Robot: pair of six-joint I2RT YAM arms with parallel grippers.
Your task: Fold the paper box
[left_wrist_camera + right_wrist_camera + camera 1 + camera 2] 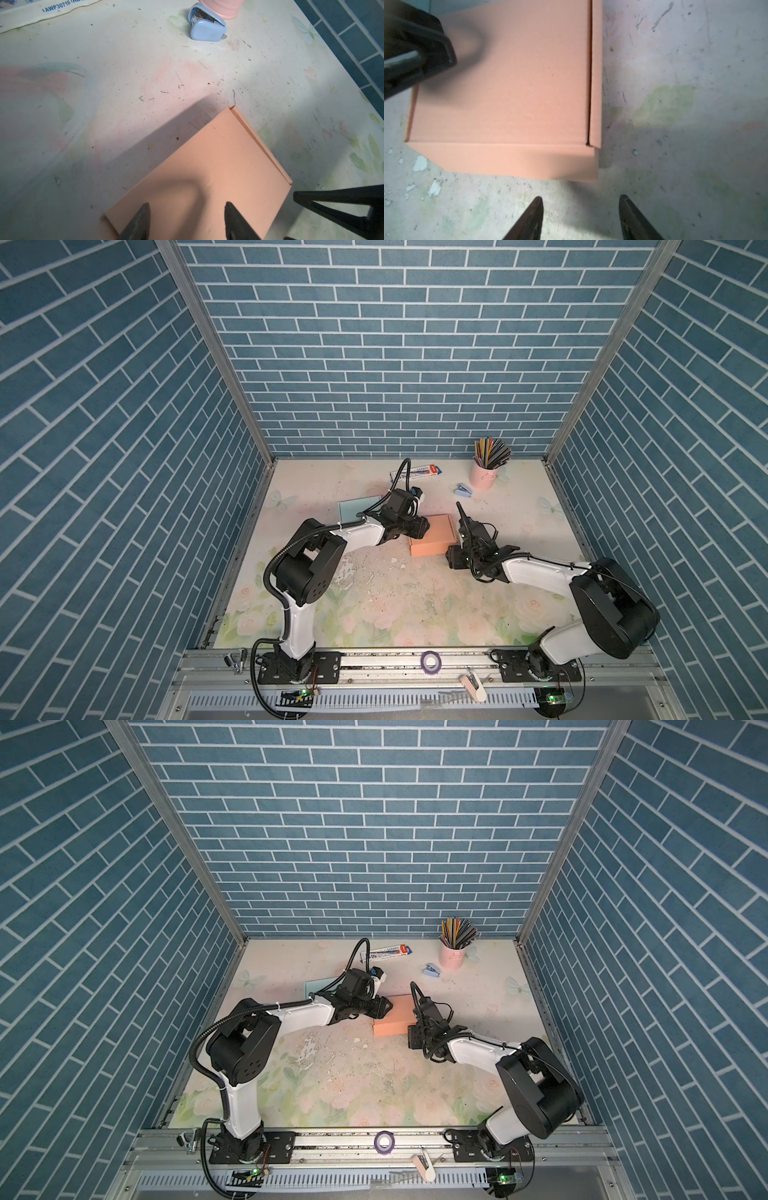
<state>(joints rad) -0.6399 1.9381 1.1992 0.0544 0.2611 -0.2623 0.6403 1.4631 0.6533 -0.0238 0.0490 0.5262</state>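
Note:
The paper box (436, 537) (395, 1021) is salmon pink and lies shut on the floral table, its lid flat with a seam along the right side (589, 72). My left gripper (188, 205) (420, 527) is open, with both fingertips over the left part of the lid (207, 166) and nothing between them. Whether they touch the lid I cannot tell. My right gripper (581, 198) (462, 516) is open and empty above bare table, just off the box's near right corner (591, 166). The left gripper's body (419, 54) shows over the box's far left part.
A pink cup of coloured pencils (482, 475) stands at the back right, with a blue stapler (463, 490) (207, 25) beside it. A printed packet (415, 472) and a pale blue sheet (357, 508) lie behind the left arm. A purple tape roll (431, 662) sits on the front rail.

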